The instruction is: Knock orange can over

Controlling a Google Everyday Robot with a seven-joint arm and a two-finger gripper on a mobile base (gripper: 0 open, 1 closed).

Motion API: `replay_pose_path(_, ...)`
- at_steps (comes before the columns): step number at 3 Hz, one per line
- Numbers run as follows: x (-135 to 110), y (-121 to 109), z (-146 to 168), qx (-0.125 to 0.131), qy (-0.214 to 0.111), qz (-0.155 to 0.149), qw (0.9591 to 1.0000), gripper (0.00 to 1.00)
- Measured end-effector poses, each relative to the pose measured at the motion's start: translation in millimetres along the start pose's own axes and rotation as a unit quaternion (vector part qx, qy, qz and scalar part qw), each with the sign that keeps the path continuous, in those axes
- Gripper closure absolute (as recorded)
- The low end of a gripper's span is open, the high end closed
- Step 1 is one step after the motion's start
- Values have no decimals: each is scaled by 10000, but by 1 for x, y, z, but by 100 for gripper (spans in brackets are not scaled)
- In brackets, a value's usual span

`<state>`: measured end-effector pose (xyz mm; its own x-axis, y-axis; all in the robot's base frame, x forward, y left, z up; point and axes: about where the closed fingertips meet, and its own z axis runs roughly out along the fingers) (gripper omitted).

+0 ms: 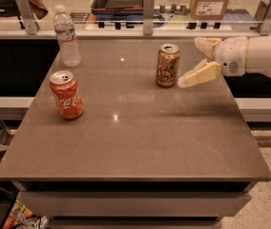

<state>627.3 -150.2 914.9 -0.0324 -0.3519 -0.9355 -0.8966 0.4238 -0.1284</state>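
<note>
The orange can [167, 66], golden-tan with dark cursive script and a silver top, stands upright on the brown table [135, 142], right of the middle and toward the back. My gripper [189, 63] reaches in from the right edge on a white arm. It is open and empty, with one pale finger [200, 74] angled down and its tip just right of the can, close to its lower side. The other finger [206, 45] sits higher and farther back. I cannot tell whether the lower tip touches the can.
A red-orange Coca-Cola can [67, 95] stands upright at the left of the table. A clear water bottle [67, 37] stands at the back left. A glass-and-post rail [147, 13] runs along the far edge, with a cardboard box [211, 1] behind it.
</note>
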Motion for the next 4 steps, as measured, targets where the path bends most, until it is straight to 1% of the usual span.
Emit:
replay_pose_path(1,7,3,23,-89,-314,134,9994,0)
replay_pose_path(2,8,1,41,-131,-603,212,9979,0)
replay_pose_path(3,7,0,58,-189,-909,283,9953,0)
replay_pose_path(4,6,2,76,-259,-1356,358,9898,0)
